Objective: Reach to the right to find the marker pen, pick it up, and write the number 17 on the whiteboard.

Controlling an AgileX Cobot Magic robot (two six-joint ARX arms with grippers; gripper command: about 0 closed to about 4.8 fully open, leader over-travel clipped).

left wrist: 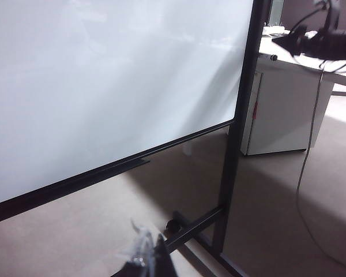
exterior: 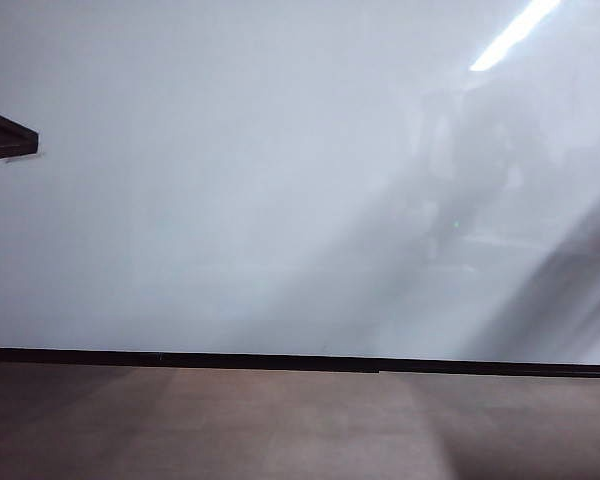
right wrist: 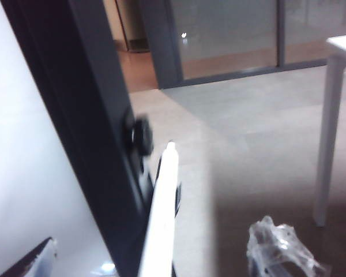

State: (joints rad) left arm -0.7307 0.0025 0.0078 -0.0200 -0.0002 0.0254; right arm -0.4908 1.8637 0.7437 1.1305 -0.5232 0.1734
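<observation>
Filling the exterior view, the whiteboard stands above the floor. The left hand peeks in below the board's lower edge, its grip impossible to tell. The right hand, beside the black post, is released, a white marker pen between its spread fingers.

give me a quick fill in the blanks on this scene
The whiteboard carries ___ writing.
The white marker pen sits between the right gripper's ___ jaws, close beside the whiteboard.
The left gripper hangs low by the whiteboard's stand, whose colour is ___.
Missing words: no; open; black.
</observation>
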